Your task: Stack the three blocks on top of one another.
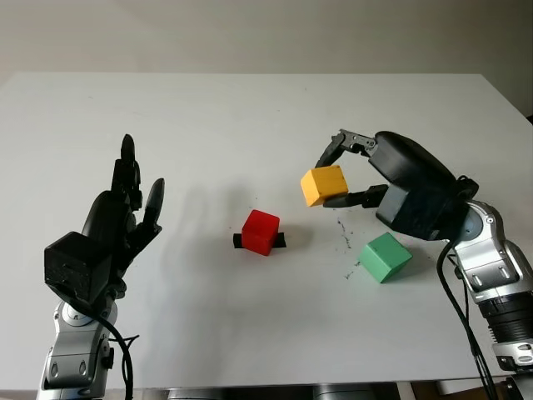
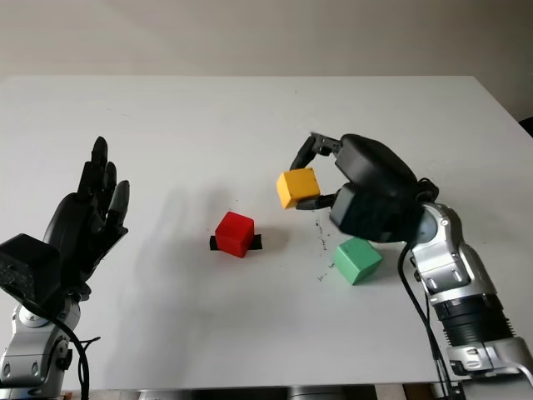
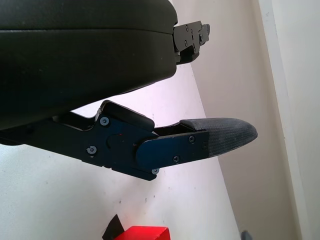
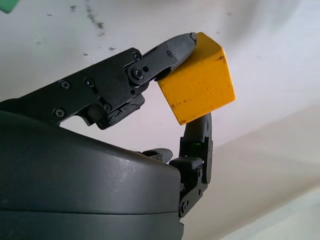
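Yellow block (image 1: pixel 324 185) pinched aloft in the right robot hand (image 1: pixel 346 175) — red block (image 1: pixel 261 231) and green block (image 1: pixel 385 257) unstacked, left robot hand (image 1: pixel 125 208) open

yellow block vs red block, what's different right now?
The yellow block is pinched in the right hand and lifted off the table; the red block sits free on the table over a black mark. The yellow block is tilted, the red one flat. Both look like similar-sized cubes.
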Controlling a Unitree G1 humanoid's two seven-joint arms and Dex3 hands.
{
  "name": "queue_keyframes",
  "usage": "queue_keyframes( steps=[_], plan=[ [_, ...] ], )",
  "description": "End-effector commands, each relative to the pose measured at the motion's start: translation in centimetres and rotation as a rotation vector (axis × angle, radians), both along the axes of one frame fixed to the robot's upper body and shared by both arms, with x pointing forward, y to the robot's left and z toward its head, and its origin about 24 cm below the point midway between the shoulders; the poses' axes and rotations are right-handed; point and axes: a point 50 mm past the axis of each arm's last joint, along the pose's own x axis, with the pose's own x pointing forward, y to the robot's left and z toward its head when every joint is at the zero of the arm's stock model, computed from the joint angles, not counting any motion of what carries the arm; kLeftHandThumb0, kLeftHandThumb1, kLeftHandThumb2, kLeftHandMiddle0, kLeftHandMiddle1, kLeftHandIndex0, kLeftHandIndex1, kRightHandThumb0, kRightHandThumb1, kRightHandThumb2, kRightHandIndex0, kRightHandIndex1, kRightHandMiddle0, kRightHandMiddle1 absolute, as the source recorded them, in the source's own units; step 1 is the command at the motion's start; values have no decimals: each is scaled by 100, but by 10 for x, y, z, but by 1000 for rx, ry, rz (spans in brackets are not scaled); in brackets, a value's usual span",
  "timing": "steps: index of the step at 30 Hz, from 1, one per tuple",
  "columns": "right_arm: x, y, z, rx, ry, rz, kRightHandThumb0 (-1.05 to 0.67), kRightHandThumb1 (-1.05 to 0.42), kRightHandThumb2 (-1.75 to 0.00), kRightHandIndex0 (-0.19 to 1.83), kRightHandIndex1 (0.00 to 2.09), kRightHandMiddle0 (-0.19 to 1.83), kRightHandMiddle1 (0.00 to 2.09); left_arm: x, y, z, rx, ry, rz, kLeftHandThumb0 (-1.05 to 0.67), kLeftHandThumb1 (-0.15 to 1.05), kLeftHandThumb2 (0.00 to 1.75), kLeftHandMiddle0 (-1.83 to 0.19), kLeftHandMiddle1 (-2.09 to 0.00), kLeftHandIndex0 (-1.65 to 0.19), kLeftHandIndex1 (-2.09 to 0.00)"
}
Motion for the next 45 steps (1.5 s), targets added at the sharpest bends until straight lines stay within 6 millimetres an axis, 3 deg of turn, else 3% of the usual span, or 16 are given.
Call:
queue_keyframes(
  steps=[1, 9, 22, 35, 45],
  plan=[
    [3, 4, 20, 34, -58, 25, -39, -93, -5, 33, 3, 40, 143, -1, -1, 0, -3, -7, -5, -81, 105, 57, 19, 0, 19, 0],
    [9, 19, 46, 98, -22, 94, -35, -92, -5, 32, 4, 37, 145, -1, -1, 1, -9, -5, -2, -82, 105, 56, 19, 0, 19, 0],
    [31, 54, 74, -30, 217, 246, -47, -91, -5, 38, 7, 35, 158, 0, -4, 2, 12, -11, 1, -82, 105, 58, 19, -1, 19, 0],
    [40, 77, 64, -168, 345, 400, -54, -91, -6, 39, 6, 37, 155, 0, -7, 1, 14, -8, 12, -81, 105, 60, 19, 0, 19, 0],
    [49, 81, 53, -219, 379, 540, -56, -90, -5, 31, 3, 48, 158, -2, -8, 1, 43, 7, 52, -82, 105, 61, 18, -4, 19, -2]
  ],
)
